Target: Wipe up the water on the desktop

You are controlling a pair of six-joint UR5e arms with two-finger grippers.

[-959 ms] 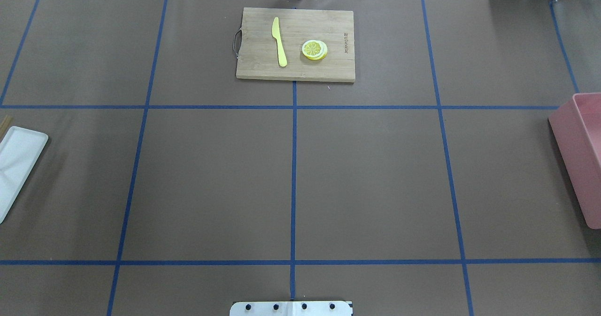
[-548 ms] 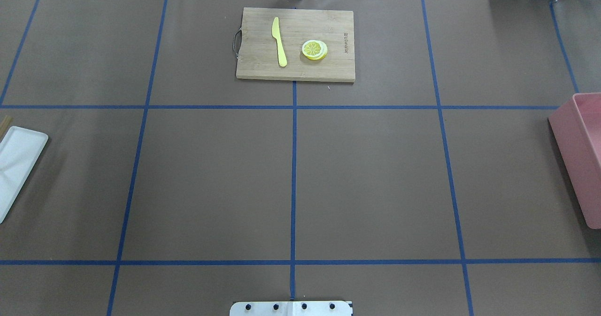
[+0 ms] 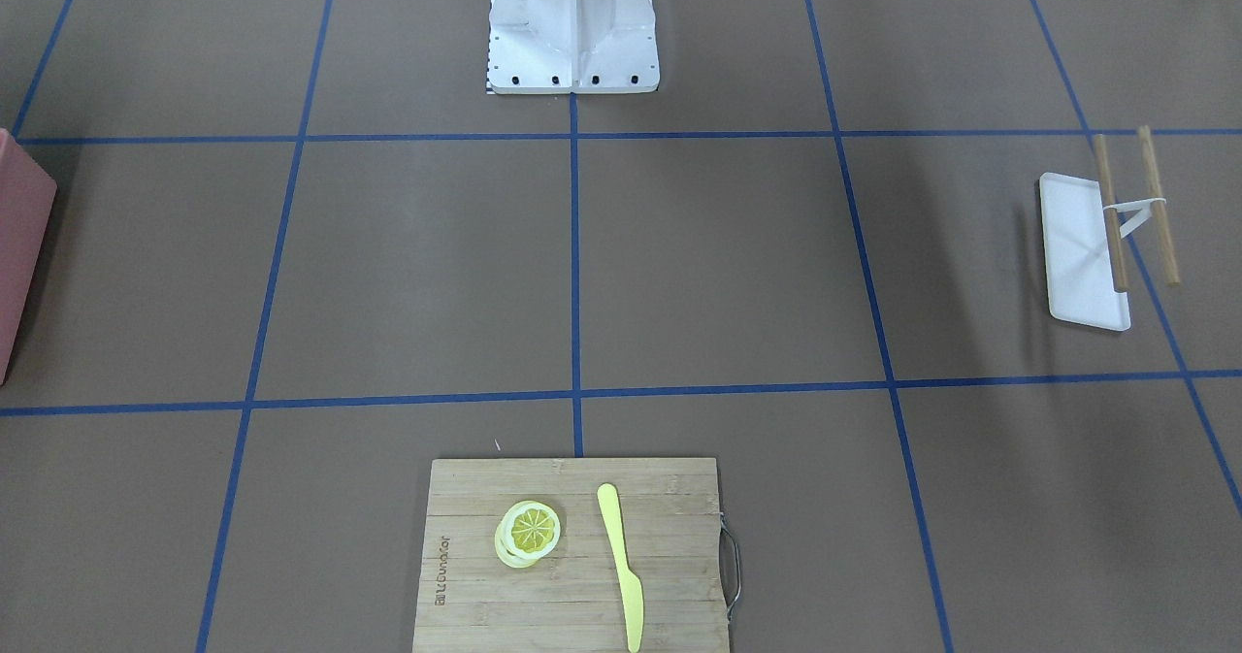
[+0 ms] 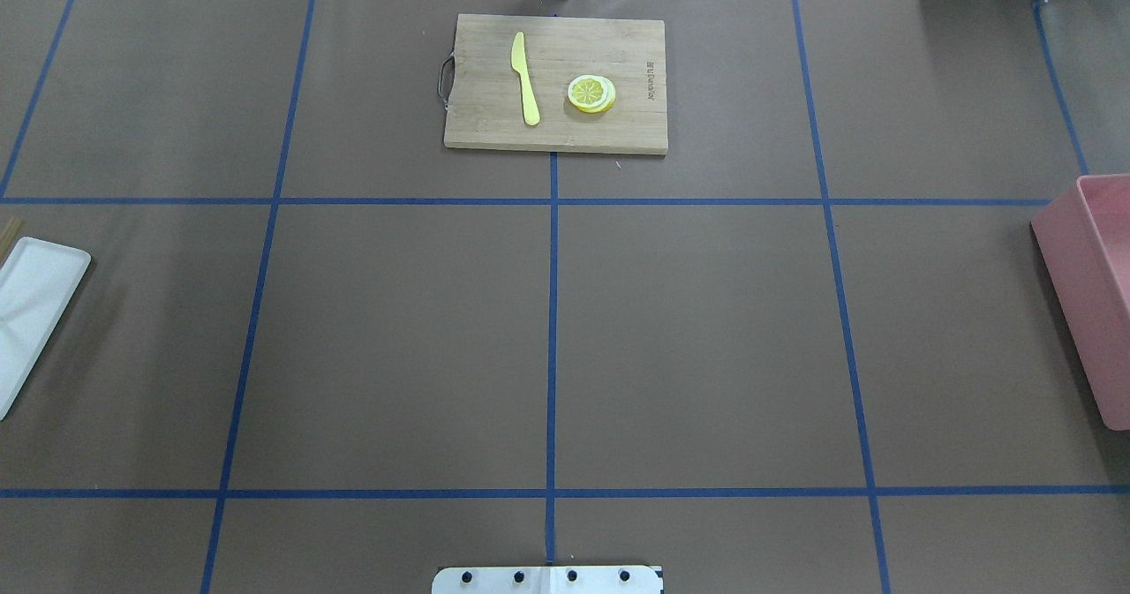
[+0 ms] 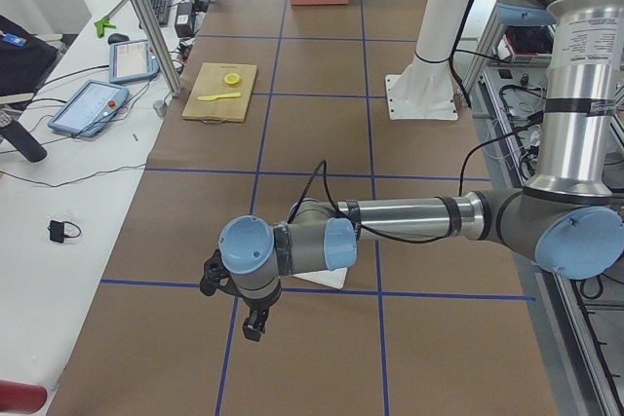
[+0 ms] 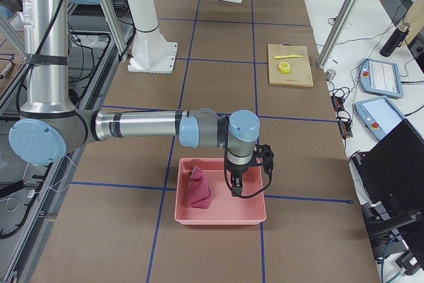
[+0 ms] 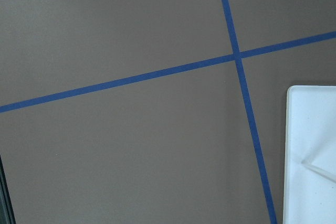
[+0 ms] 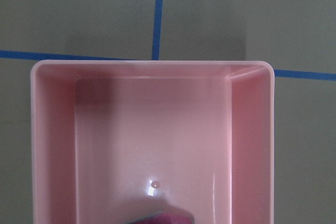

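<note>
The desktop [image 4: 706, 338] is a wide brown surface crossed by blue tape lines; I see no water on it in any view. My left gripper [image 5: 255, 328] shows only in the exterior left view, hanging above the desktop beside a white tray [image 5: 327, 278]; I cannot tell if it is open or shut. My right gripper [image 6: 236, 189] shows only in the exterior right view, pointing down over a pink bin [image 6: 218, 218]; I cannot tell its state. A crumpled crimson cloth [image 6: 199, 189] lies in the bin, and its edge shows in the right wrist view [image 8: 163, 217].
A bamboo cutting board [image 4: 556, 82] with a yellow knife [image 4: 526, 78] and a lemon slice [image 4: 591, 93] lies at the far middle. The white tray [image 3: 1077, 245] carries two wooden sticks [image 3: 1157, 202]. The pink bin [image 4: 1090, 294] sits at the right edge.
</note>
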